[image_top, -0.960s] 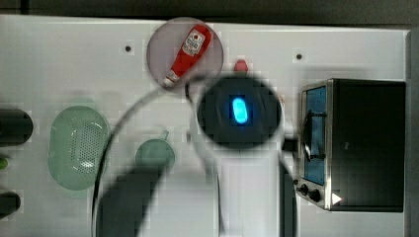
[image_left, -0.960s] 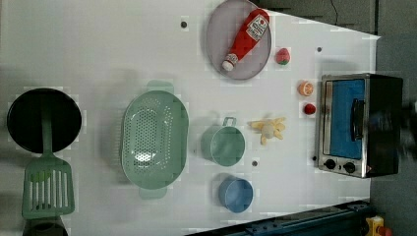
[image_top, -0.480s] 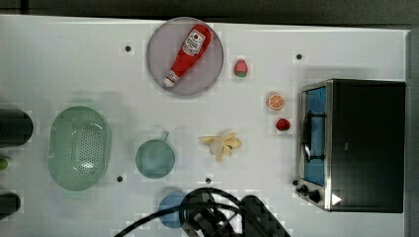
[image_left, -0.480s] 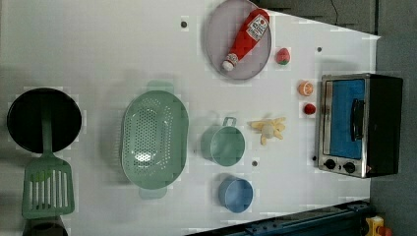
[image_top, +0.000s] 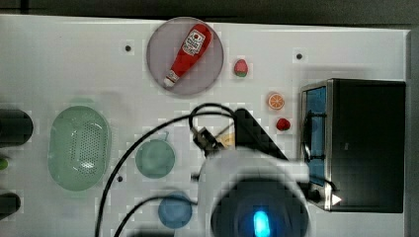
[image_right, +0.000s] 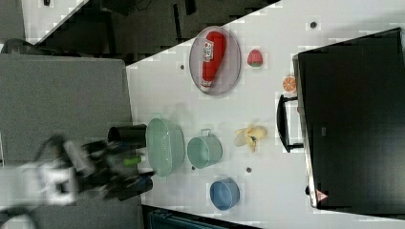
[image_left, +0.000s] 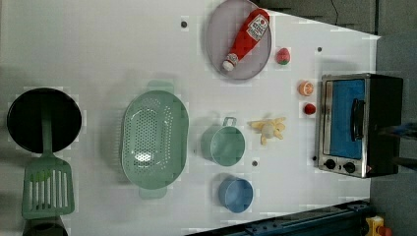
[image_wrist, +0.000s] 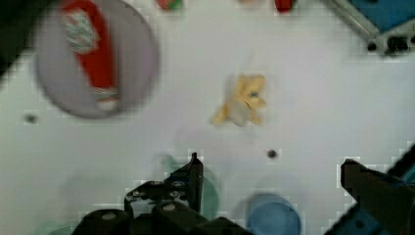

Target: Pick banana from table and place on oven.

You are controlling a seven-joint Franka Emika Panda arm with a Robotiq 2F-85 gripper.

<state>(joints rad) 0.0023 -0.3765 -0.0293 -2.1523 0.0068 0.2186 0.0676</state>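
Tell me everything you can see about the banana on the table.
The banana is a small pale-yellow toy that looks like plastic, partly peeled, with strips splayed outward around a paler core. It lies flat on the white table, apart from everything else. In the left view it sits between the green cup on its left and the oven on its right. Nothing touches it; the claw is open, short of it.
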